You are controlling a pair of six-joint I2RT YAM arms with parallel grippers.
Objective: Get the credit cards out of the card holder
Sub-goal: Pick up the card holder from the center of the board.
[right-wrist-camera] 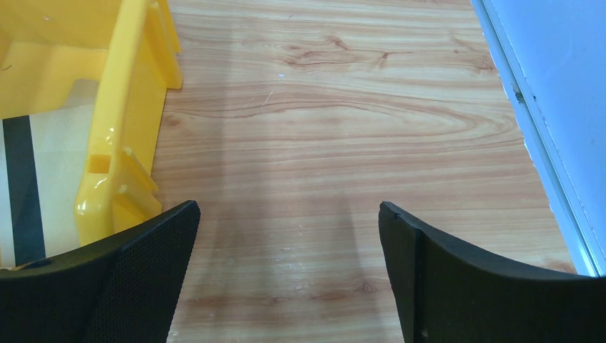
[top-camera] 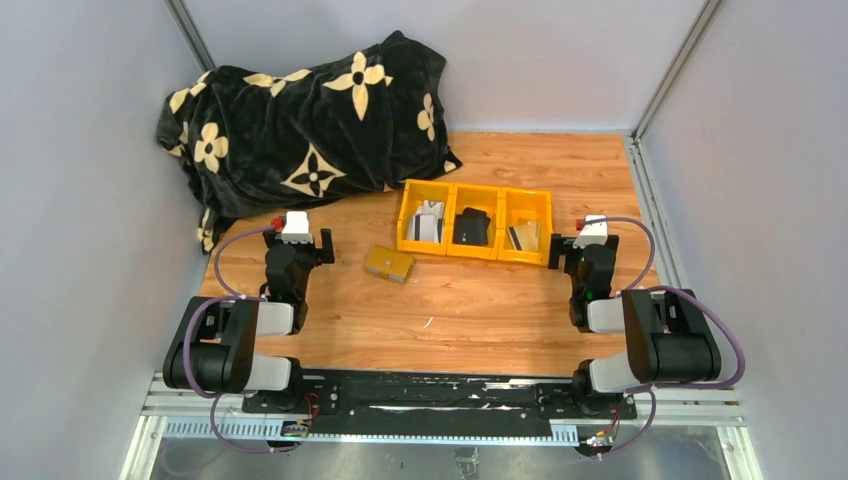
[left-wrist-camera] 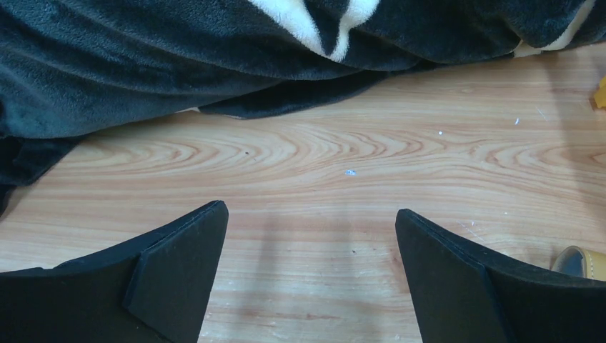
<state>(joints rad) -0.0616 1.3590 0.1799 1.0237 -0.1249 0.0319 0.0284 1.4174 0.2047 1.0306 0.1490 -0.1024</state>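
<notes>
Clearly left pincer [left-wrist-camera: 310, 209] and right pincer [right-wrist-camera: 288, 205] gape empty.

Blanket [top-camera: 300, 120], upper left of the top view: black plush, cream four-petal flower and star motifs; same black and cream along the top of the left wrist view; table [top-camera: 480, 310]: orange-brown wood grain with darker wavy bands; bin tray [top-camera: 470, 253], centre: bright yellow; card holder [top-camera: 389, 263], just left of the tray: mustard-tan; credit cards [top-camera: 428, 222], tray's left compartment: pale grey-white with dark parts; folded item [top-camera: 473, 226], middle compartment: black; striped card [right-wrist-camera: 50, 179], left edge of the right wrist view: pale cream-white, one black stripe; walls [top-camera: 90, 250]: pale grey.
</notes>
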